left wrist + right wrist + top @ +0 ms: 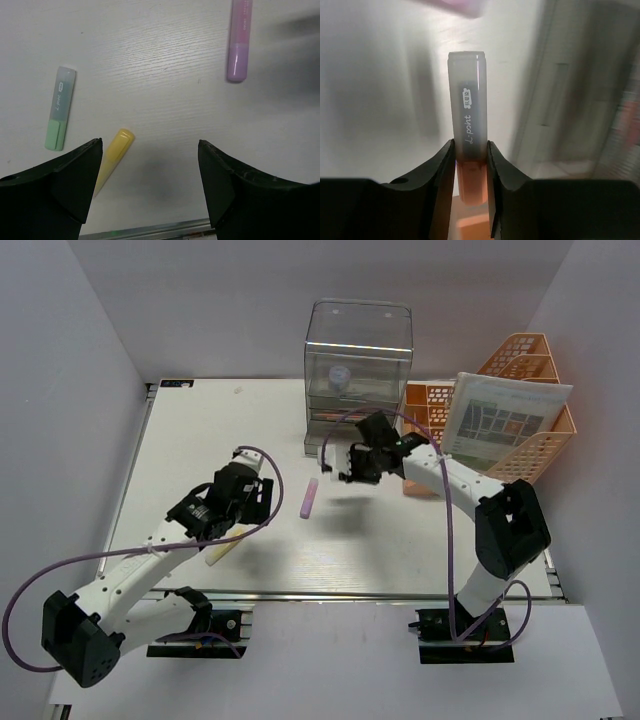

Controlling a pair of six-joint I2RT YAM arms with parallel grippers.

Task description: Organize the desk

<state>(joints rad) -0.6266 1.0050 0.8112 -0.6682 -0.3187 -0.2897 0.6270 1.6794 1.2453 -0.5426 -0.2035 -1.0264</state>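
The white desk (200,440) holds several highlighters. My right gripper (345,465) hovers above the desk in front of the clear drawer box (357,370). In the right wrist view it (470,150) is shut on an orange highlighter with a grey cap (467,115), which points forward. My left gripper (238,508) is open and empty, low over the desk's front left. In the left wrist view a yellow highlighter (114,157) lies beside the left finger (75,185), a green one (60,108) lies further left, and a purple one (238,42) lies ahead to the right.
An orange mesh tray rack (525,360) with a printed sheet (505,420) stands at the back right. A flat orange item (415,488) lies under my right arm. The purple highlighter (309,498) lies mid-desk. The metal rail (150,230) runs along the front edge.
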